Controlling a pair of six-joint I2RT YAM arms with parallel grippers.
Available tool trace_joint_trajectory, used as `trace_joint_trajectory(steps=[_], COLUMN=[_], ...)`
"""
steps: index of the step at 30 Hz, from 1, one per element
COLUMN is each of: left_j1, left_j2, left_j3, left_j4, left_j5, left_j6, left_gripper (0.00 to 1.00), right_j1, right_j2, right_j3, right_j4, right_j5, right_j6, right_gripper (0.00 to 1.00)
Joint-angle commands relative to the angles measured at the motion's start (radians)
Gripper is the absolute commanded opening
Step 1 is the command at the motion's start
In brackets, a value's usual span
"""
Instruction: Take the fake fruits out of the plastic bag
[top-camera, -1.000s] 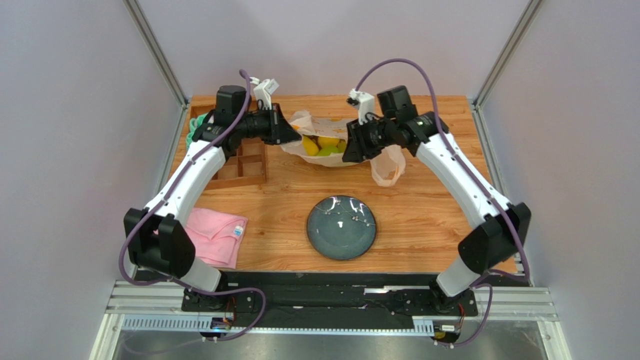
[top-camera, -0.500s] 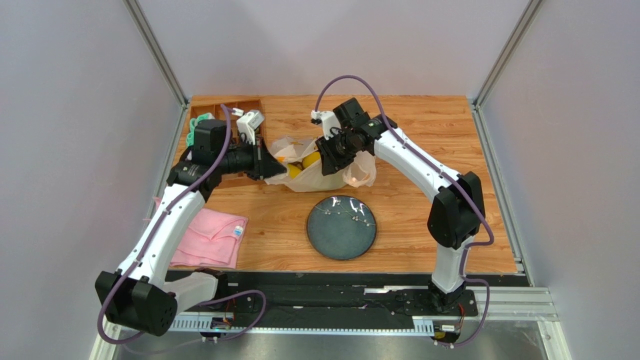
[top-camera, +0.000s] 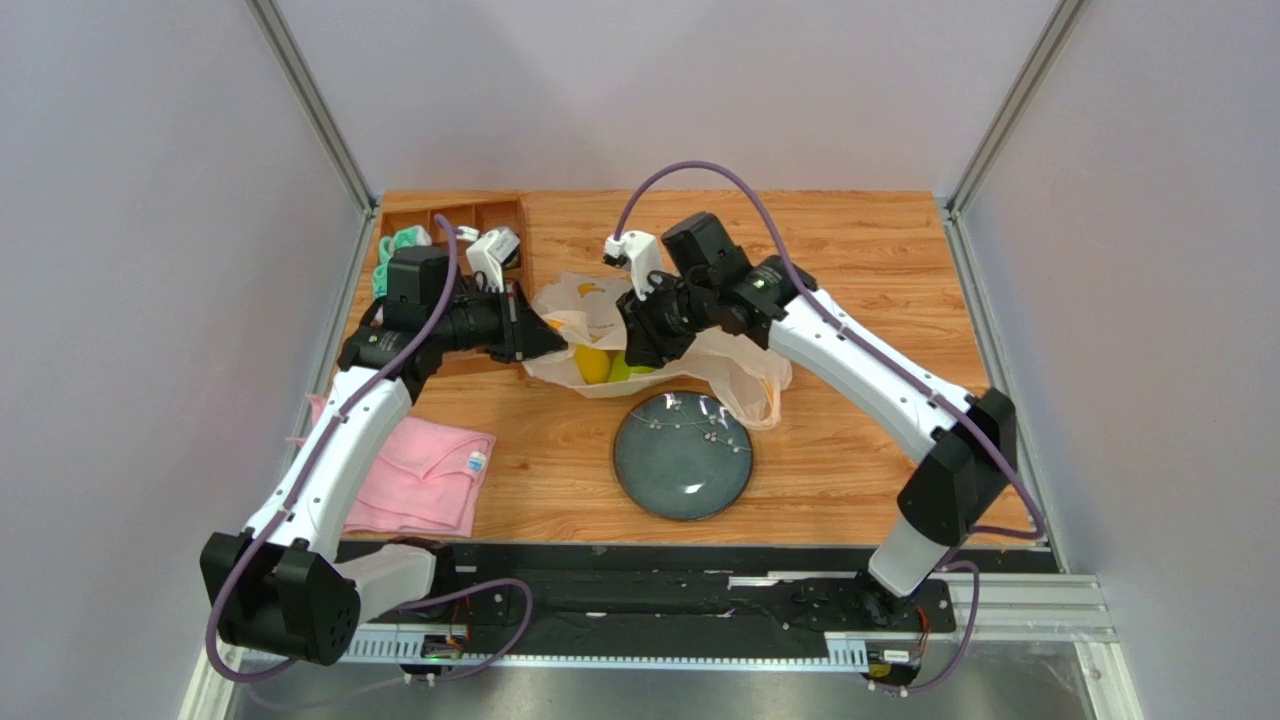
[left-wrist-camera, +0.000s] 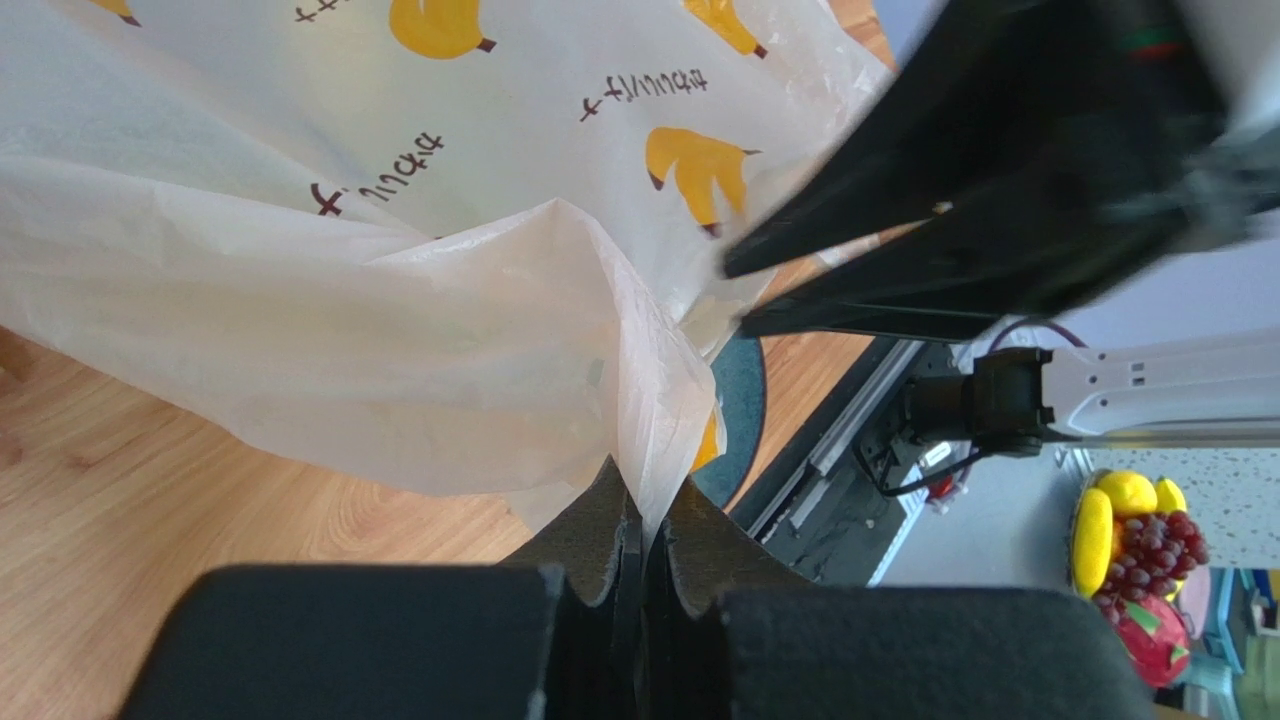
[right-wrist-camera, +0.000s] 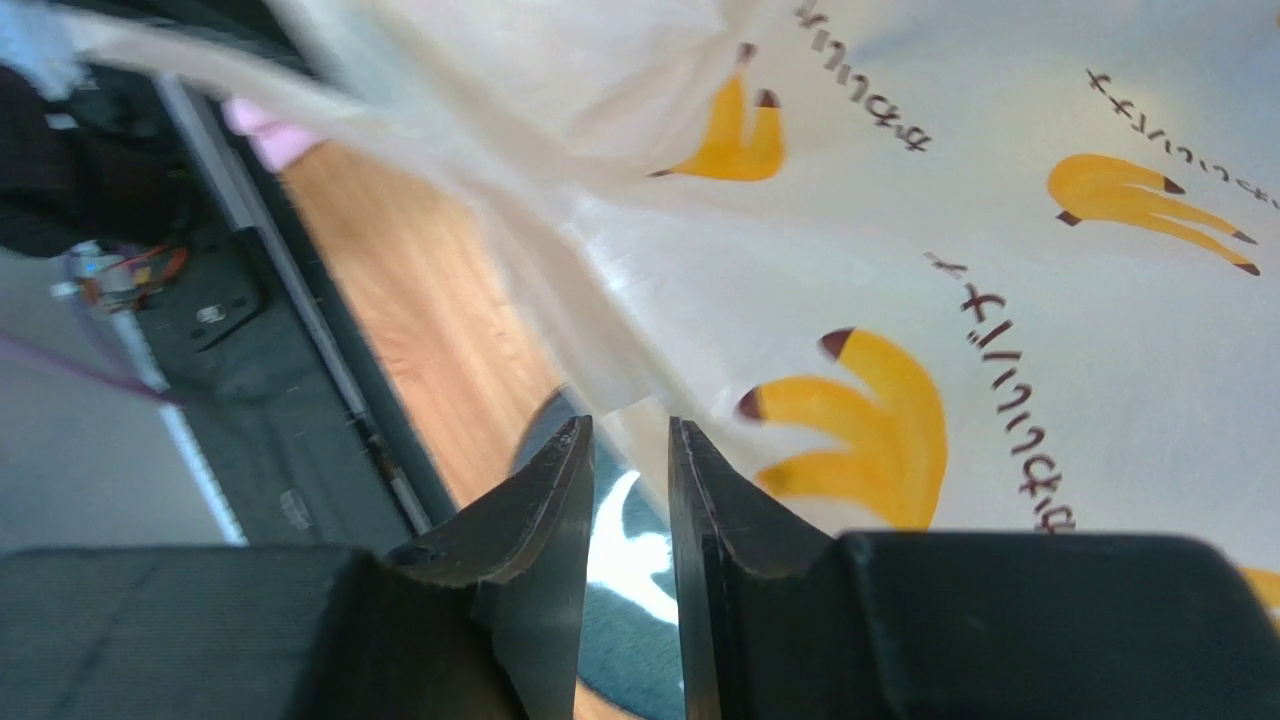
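Observation:
The plastic bag (top-camera: 706, 360), cream-white with banana prints, lies just behind the plate. Its mouth shows a yellow fruit (top-camera: 589, 362) and a green fruit (top-camera: 625, 365). My left gripper (top-camera: 526, 333) is at the bag's left edge, shut on a pinched fold of bag film (left-wrist-camera: 661, 435). My right gripper (top-camera: 639, 339) is over the bag's mouth. In the right wrist view its jaws (right-wrist-camera: 628, 428) stand narrowly apart in front of the bag film (right-wrist-camera: 962, 255), and the plate shows through the gap. The other fruits are hidden.
A dark grey plate (top-camera: 684, 455) sits at centre front, right below the bag. A pink folded cloth (top-camera: 413, 473) lies front left. A wooden compartment tray (top-camera: 458, 218) with teal socks (top-camera: 394, 255) stands at the back left.
Both grippers and the bag have moved from the back of the table toward the front, and the bag now reaches the plate. The right gripper has shifted left over the bag's mouth.

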Motion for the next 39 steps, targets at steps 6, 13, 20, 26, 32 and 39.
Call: trace_joint_trajectory(steps=[6,13,20,26,32,39], left_j1=[0.016,0.067,0.069,0.069,0.069,0.069], left_j2=[-0.012,-0.087,-0.211,-0.234,-0.228,-0.214], left_j3=[0.002,-0.084,-0.222,-0.230,-0.228,-0.228], left_j4=[0.088,0.110,0.131,0.130,0.122,0.128], left_j5=[0.032,-0.037,-0.062,-0.027,-0.013,-0.023], left_j6=[-0.082,-0.181,-0.152,-0.109,-0.089,-0.084], left_gripper=[0.02,0.02,0.03,0.03,0.03,0.03], right_j1=[0.072,0.202,0.120,0.123,0.133,0.133], right_j2=[0.215,0.156,0.273,0.376,0.445,0.511], right_j3=[0.012,-0.152,0.055,0.127,0.164,0.156], right_j4=[0.089,0.099,0.090,0.088,0.076,0.082], right_j5=[0.262,0.228,0.339,0.437,0.480,0.449], right_j6=[-0.029,-0.002,0.041,0.111,0.187,0.147], right_gripper=[0.25,0.29,0.47,0.95,1.00,0.93])
